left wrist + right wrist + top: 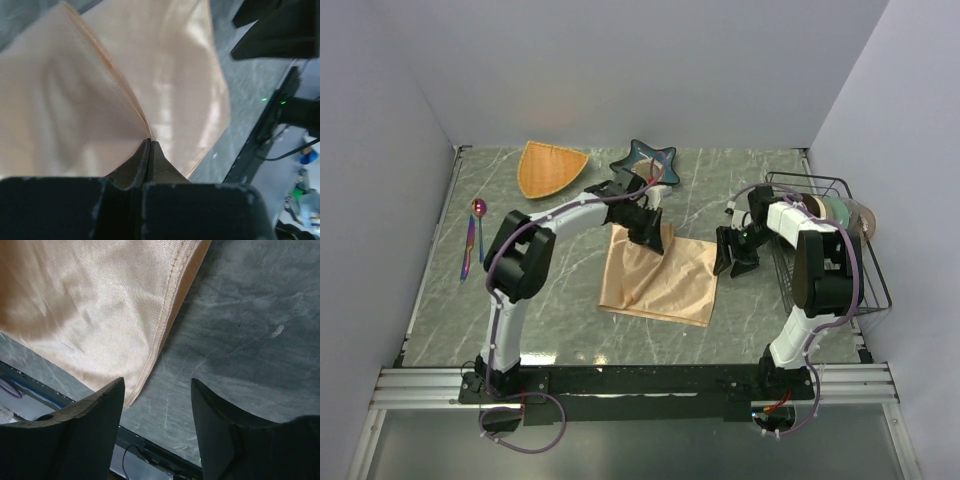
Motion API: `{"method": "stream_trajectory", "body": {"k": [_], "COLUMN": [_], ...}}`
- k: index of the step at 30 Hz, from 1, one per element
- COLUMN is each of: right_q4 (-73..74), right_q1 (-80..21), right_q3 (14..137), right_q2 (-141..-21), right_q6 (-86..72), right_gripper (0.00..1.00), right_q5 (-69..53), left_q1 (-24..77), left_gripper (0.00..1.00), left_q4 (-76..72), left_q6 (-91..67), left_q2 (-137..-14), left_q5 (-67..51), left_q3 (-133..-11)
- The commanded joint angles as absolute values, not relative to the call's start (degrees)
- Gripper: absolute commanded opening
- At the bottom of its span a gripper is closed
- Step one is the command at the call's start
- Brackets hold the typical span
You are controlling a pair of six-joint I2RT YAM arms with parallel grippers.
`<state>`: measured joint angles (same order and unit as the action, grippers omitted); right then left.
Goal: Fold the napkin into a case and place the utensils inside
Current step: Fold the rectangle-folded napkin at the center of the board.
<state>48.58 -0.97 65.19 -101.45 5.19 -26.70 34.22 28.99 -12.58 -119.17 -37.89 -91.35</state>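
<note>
The napkin (658, 278) lies in the middle of the table (560, 300). It is shiny and peach-orange, and it has soft creases in it.

The left gripper (655, 232) is at the 12 o'clock edge of the napkin. In the left wrist view the left gripper (150, 150) has its two fingers pressed together on a fold of the napkin (100, 90), so it is pinching the cloth. The fold runs up and away from the fingers like a ridge.

The right gripper (735, 258) is just beside the napkin's 3 o'clock edge. In the right wrist view the right gripper (157, 385) has its fingers spread wide apart, and it holds nothing. A stitched corner of the napkin (90, 305) sits near one finger, and the gray table (240, 315) shows by the other.

The utensils (473, 240) lie at 9 o'clock on the table, well apart from the napkin. They are thin and purple-pink (one is a spoon (478, 207) with a round bowl).

An orange fan-shaped dish (550, 168) sits at 11 o'clock. A dark star-shaped dish (645, 160) sits at 12 o'clock, behind the left arm. A black wire rack (855, 290) stands at 3 o'clock, by the right arm
</note>
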Motion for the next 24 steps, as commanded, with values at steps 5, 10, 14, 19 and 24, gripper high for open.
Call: {"method": "stream_trajectory", "body": {"k": [5, 10, 14, 19, 24], "right_q4": [47.81, 46.76, 46.32, 47.63, 48.61], "right_q1": [2.02, 2.99, 3.34, 3.6, 3.6], "right_q3": [65.04, 64.95, 65.91, 68.55, 74.43], "right_q2": [-101.16, -101.34, -101.51, -100.55, -100.98], "right_q6": [0.53, -2.1, -3.16, -1.24, 3.07], "right_gripper": [0.68, 0.73, 0.73, 0.75, 0.7], "right_q5": [-31.99, -33.48, -34.01, -32.0, -29.53], "left_q1": [40.34, 41.22, 41.84, 39.38, 33.32], "left_gripper": [0.01, 0.01, 0.14, 0.57, 0.69], "left_q4": [16.35, 20.03, 20.48, 23.03, 24.58], "left_q6": [-27.67, -28.13, -27.07, -20.77, -7.59], "left_q2": [-125.32, -130.07, -129.55, -121.95, -103.39], "left_q5": [-46.58, -48.69, -48.77, -49.48, -42.93], "left_q3": [-99.04, -104.59, -104.41, -101.27, -85.89]}}
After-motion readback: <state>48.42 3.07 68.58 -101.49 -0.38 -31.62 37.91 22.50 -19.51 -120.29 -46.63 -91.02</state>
